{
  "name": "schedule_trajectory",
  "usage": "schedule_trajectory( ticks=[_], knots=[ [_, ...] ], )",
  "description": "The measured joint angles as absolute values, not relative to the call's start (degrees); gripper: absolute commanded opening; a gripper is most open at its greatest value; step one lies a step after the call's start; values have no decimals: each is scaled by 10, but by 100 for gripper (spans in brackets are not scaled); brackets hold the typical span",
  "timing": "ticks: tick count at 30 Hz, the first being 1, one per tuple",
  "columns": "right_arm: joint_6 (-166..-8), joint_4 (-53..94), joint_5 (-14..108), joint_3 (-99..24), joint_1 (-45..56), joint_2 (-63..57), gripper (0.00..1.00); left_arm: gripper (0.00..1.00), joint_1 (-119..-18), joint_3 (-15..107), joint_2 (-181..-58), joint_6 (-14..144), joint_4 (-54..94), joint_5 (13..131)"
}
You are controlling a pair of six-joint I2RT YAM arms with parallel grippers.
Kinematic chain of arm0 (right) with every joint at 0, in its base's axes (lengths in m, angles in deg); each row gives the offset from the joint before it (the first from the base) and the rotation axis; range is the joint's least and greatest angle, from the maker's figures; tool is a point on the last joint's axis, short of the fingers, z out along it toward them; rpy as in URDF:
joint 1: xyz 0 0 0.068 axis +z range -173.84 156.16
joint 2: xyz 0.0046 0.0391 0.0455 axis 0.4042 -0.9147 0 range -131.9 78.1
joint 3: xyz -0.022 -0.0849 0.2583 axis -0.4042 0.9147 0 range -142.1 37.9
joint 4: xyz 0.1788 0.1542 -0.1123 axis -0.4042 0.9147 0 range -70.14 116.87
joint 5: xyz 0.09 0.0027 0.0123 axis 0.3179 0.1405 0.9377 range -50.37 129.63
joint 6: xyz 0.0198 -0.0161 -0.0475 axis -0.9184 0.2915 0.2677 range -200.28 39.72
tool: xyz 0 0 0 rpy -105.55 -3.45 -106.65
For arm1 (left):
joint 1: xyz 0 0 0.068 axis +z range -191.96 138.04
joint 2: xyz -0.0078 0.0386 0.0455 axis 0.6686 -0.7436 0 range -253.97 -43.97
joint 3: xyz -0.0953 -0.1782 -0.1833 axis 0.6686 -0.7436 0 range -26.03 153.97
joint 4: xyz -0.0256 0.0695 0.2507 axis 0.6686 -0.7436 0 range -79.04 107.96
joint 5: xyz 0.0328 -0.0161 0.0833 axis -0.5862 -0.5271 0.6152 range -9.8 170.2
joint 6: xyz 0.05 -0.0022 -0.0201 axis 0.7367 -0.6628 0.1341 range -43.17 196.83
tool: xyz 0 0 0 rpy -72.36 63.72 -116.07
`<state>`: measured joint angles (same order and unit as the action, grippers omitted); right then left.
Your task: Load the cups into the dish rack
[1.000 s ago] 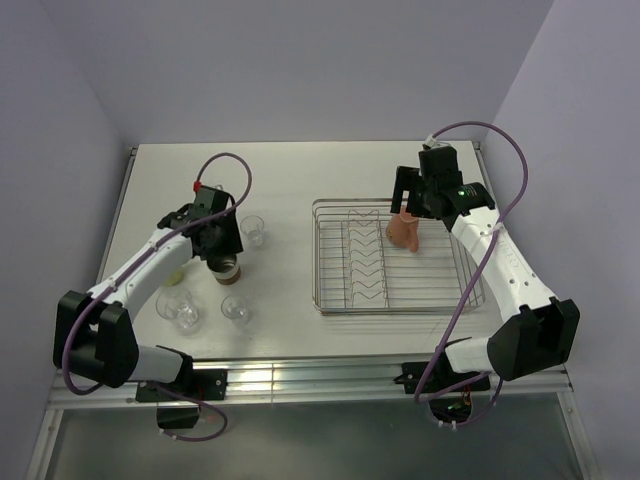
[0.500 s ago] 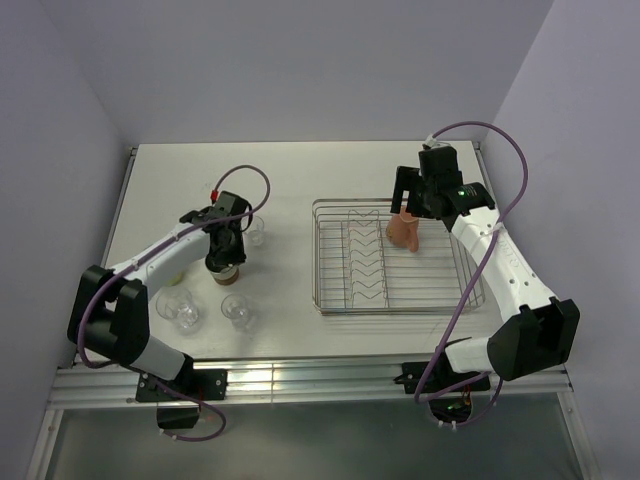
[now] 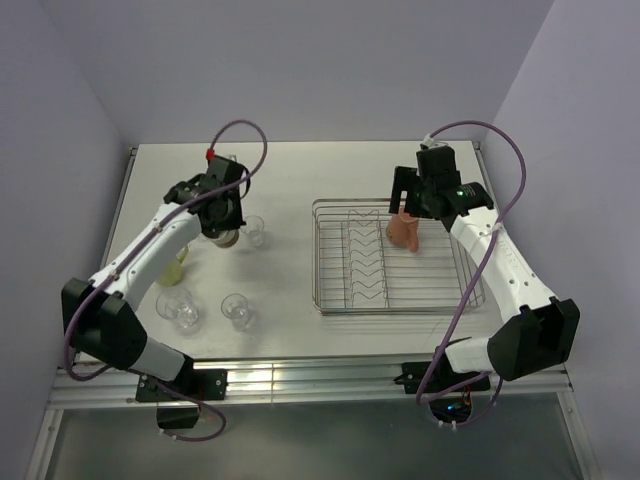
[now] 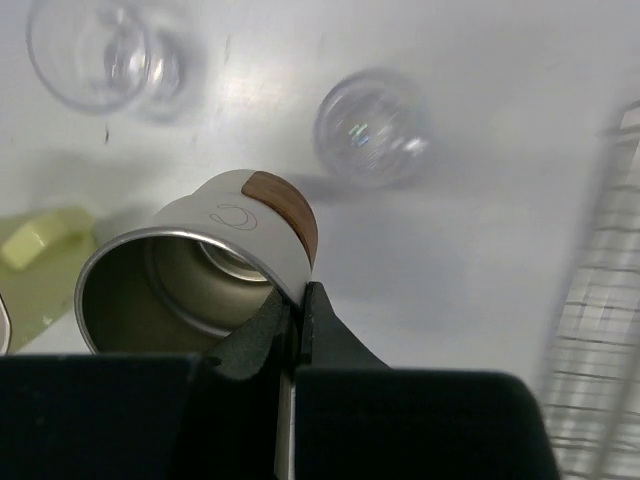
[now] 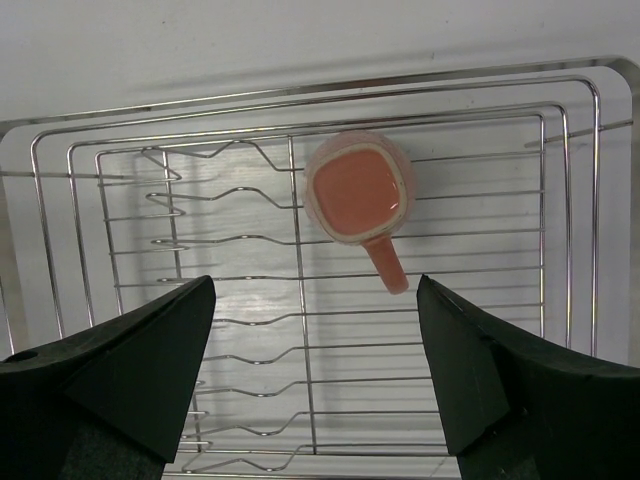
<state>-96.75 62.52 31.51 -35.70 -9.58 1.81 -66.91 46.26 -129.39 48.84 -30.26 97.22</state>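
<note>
Pinching the side wall of one steel-lined cup (image 4: 190, 270), the left claw (image 4: 297, 300) has its two fingers pressed together on the rim, one inside and one outside. The cup is cream outside with a brown patch. It hangs tilted and seems to be off the white table (image 3: 300, 170). One pale yellow-green mug (image 3: 178, 268) lies on the table near it, on the left-arm side. Clear glass tumblers stand around it, and three can be counted plainly. One tumbler (image 3: 253, 230) is just beside the claw toward the rack. One (image 3: 237, 310) and another (image 3: 178, 308) stand nearer the arm bases. Whether that last one is a single glass or two touching cannot be told.

The right claw (image 5: 315, 290) is spread wide and grips nothing. It hovers over the far part of the single chrome wire dish rack (image 3: 440, 300). One pink-terracotta handled mug (image 5: 358, 190) sits inside the rack, right of the zigzag dividers (image 5: 220, 240).
</note>
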Motion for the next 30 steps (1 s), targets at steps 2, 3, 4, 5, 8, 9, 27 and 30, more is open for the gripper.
schedule_trajectory(
  ticks=[2,3,4,5,8,9,27,30],
  knots=[
    [-968,627,316,-361,-93,18,89,0,-669,518,-1280,493,-308,955],
    [-969,627,317,-364,-92,18,89,0,-669,544,-1269,498,-307,938],
    [-969,627,320,-368,-91,18,89,0,-669,560,-1258,500,-301,917],
    [-970,627,324,-373,-91,18,89,0,-669,574,-1242,501,-289,885],
    [-977,619,353,-391,-89,18,89,0,-664,585,-1195,496,-230,777],
    [-981,609,369,-395,-88,19,89,0,-659,585,-1185,491,-208,739],
    [-1166,255,672,-327,2,78,99,0,-586,420,-1249,123,405,275],
    [-1182,221,685,-318,4,70,100,0,-586,409,-1249,82,473,258]
  ],
)
